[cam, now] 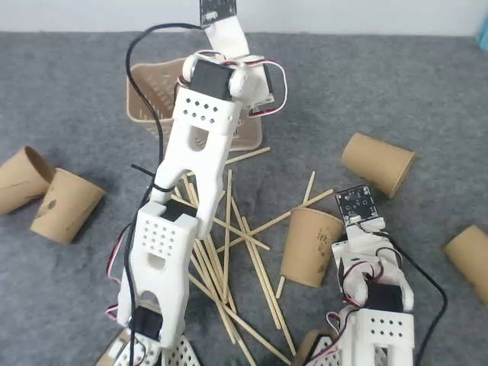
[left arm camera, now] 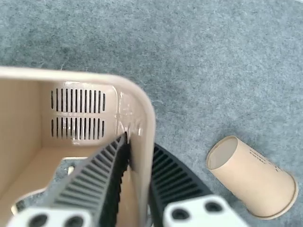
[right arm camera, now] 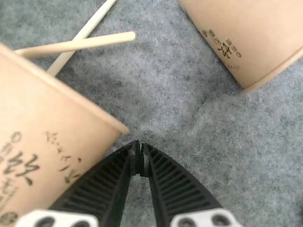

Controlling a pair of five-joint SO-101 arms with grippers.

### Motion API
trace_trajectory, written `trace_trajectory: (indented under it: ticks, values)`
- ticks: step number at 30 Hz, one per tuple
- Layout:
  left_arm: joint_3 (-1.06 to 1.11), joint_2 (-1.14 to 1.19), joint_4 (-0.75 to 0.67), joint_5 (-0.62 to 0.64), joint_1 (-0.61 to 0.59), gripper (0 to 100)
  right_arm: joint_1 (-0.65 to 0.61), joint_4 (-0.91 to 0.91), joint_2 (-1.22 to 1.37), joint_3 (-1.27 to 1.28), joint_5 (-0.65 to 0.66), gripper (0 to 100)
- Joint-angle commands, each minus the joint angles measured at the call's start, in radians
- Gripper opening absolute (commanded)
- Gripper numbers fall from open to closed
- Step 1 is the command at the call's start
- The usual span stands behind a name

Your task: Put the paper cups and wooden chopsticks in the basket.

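Note:
The tan slotted basket (cam: 149, 91) stands at the back of the grey mat. My left gripper (left arm camera: 140, 143) is clamped on the basket's corner wall (left arm camera: 142, 109), with one finger inside and one outside. Several brown paper cups lie around: two at the left (cam: 67, 204), one on its side in the middle (cam: 311, 245), one at the back right (cam: 377, 162). Wooden chopsticks (cam: 229, 252) lie scattered across the middle of the mat. My right gripper (right arm camera: 140, 146) is shut on nothing, low over the mat beside the middle cup (right arm camera: 47, 142).
Another cup (cam: 469, 259) lies at the far right edge. In the left wrist view a cup (left arm camera: 251, 177) lies on its side beyond the basket. Two chopsticks (right arm camera: 75, 45) and a second cup (right arm camera: 246, 38) lie ahead of my right gripper.

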Motion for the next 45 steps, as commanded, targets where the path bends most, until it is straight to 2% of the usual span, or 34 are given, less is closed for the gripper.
trace_trajectory:
  ticks: [1,5,12,17,25,29,34,40,45]
  values:
    - [-0.007,-0.008,0.031,-0.06,0.009,2,0.015,0.007,-0.013,-0.008,0.012,0.8]
    - [0.021,-0.008,0.029,-0.127,0.009,6,0.015,0.007,-0.013,-0.008,0.012,0.8]
    - [0.016,-0.015,0.029,-0.236,0.032,23,0.015,0.007,-0.013,-0.008,0.012,0.8]
    - [0.004,-0.018,0.031,-0.255,0.037,23,0.015,0.007,-0.013,-0.008,0.012,0.8]
    - [-0.232,-0.02,0.034,-0.256,-0.025,23,0.015,0.007,-0.013,-0.008,0.012,0.8]
    - [-0.266,-0.057,0.034,-0.354,-0.061,23,0.015,0.007,-0.013,-0.008,0.012,0.8]
    - [-0.127,-0.23,0.034,-0.439,-0.126,23,0.015,0.007,-0.013,-0.008,0.012,0.8]
    - [0.213,-0.479,0.029,-0.465,-0.249,23,0.015,0.007,-0.013,-0.008,0.012,0.8]
    - [0.361,-0.52,-0.023,-0.535,-0.374,23,0.015,0.007,-0.013,-0.008,0.012,0.8]
